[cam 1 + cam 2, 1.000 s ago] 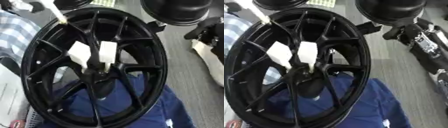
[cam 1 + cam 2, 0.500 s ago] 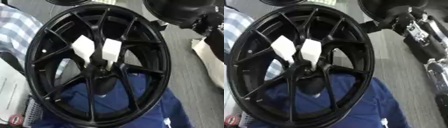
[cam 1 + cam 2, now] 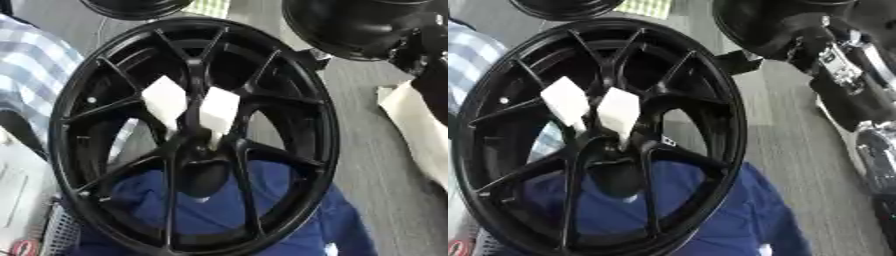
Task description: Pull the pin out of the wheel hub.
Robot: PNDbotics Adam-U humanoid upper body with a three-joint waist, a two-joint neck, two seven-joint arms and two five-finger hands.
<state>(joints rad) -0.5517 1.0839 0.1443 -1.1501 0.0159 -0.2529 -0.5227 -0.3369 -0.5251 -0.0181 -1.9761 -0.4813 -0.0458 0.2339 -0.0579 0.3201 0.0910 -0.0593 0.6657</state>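
A black spoked wheel hub (image 3: 289, 100) fills most of both views, tilted, with its centre bore (image 3: 203, 175) low in the middle. Two white wedge-shaped pieces stick out between the spokes just above the centre: one on the left (image 3: 164, 99) and one on the right (image 3: 219, 111). Which of them is the pin I cannot tell. My right arm (image 3: 843, 70), black with silver joints, runs down the right edge of the right eye view, apart from the hub. Its hand does not show clearly. My left hand shows in no view.
Blue cloth (image 3: 289, 220) lies under the hub's lower half. A checked cloth (image 3: 31, 80) is at the left rim. Other black round parts sit at the top right (image 3: 350, 25) and top left (image 3: 136, 7). Grey floor (image 3: 385, 165) lies to the right.
The whole picture has barely shifted, so the camera barely moved. A pale rod at the hub's upper left rim a second ago no longer shows. Both white pieces sit as before.
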